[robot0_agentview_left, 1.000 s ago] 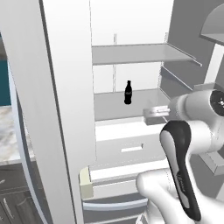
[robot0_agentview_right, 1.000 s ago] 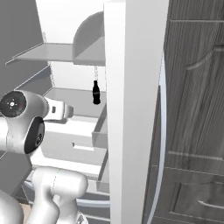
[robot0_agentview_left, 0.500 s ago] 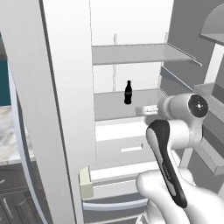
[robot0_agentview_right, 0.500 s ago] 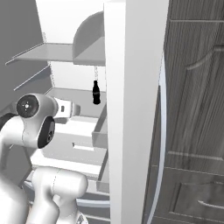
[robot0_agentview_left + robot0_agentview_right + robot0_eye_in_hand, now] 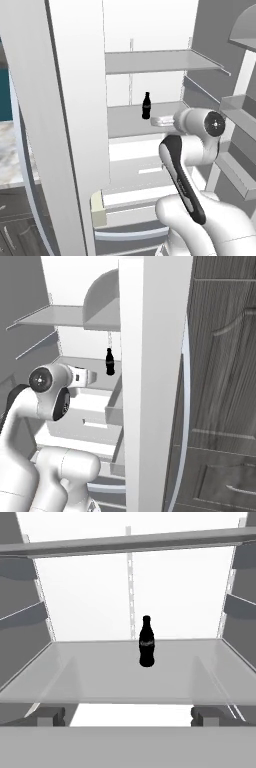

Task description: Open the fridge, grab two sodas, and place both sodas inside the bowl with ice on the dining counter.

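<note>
The fridge [image 5: 75, 100] stands open, its white inside facing me, with one door edge [image 5: 150, 381] close on the right. One soda, a dark slim bottle [image 5: 146, 106] [image 5: 109, 362] [image 5: 146, 642], stands upright on the middle glass shelf [image 5: 100, 672], toward the back. My gripper [image 5: 130, 717] is open and empty, level with that shelf's front edge and pointing straight at the bottle, well short of it. The hand [image 5: 160, 121] [image 5: 90, 376] sits just right of the bottle in the left base view. The bowl and the dining counter are out of view.
An upper shelf [image 5: 155, 61] hangs above the bottle. White drawers [image 5: 135, 170] sit below the shelf. Door bins [image 5: 235, 115] line the open right door. A marble top over dark cabinets [image 5: 15, 155] lies left. Dark wood cabinet fronts [image 5: 220, 381] stand right.
The arm has swung its hand left and forward, toward the shelf with the bottle. The bottle and fridge doors have not moved. The jaws stayed open.
</note>
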Motion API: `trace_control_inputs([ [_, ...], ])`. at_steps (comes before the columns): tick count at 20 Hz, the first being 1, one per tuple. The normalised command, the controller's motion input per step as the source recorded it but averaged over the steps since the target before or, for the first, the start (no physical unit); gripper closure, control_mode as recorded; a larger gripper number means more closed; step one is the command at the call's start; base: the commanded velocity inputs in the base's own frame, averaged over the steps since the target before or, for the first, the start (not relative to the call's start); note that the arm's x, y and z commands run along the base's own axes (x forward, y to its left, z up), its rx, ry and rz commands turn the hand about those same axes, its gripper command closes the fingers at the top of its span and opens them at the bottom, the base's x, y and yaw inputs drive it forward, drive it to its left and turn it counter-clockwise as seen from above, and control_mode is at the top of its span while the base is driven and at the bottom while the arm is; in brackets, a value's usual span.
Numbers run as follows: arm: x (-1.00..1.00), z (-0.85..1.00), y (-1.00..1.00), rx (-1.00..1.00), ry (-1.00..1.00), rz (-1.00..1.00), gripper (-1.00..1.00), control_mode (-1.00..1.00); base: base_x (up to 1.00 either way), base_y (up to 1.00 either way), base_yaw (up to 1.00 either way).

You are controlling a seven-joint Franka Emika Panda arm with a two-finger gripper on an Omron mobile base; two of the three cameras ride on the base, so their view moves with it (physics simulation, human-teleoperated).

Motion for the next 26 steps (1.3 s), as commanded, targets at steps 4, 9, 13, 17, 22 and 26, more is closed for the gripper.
trace_control_inputs([
  [4,0.15,-0.01,0.01,-0.01,0.0,0.0,-1.0,-1.0,0.0,0.0,0.0],
  [9,0.12,-0.03,0.01,-0.03,0.01,0.0,-1.0,-1.0,0.0,0.0,0.0],
  [13,0.24,0.0,0.0,0.0,0.05,0.0,-1.0,-1.0,0.0,0.0,0.0],
  [17,0.52,0.0,0.0,0.0,0.01,0.0,-1.0,-1.0,0.0,0.0,0.0],
  [22,0.54,0.07,-0.09,0.0,0.03,0.0,-1.0,-1.0,0.0,0.0,0.0],
  [26,0.54,0.02,-0.05,0.0,0.02,0.0,-1.0,-1.0,0.0,0.0,0.0],
])
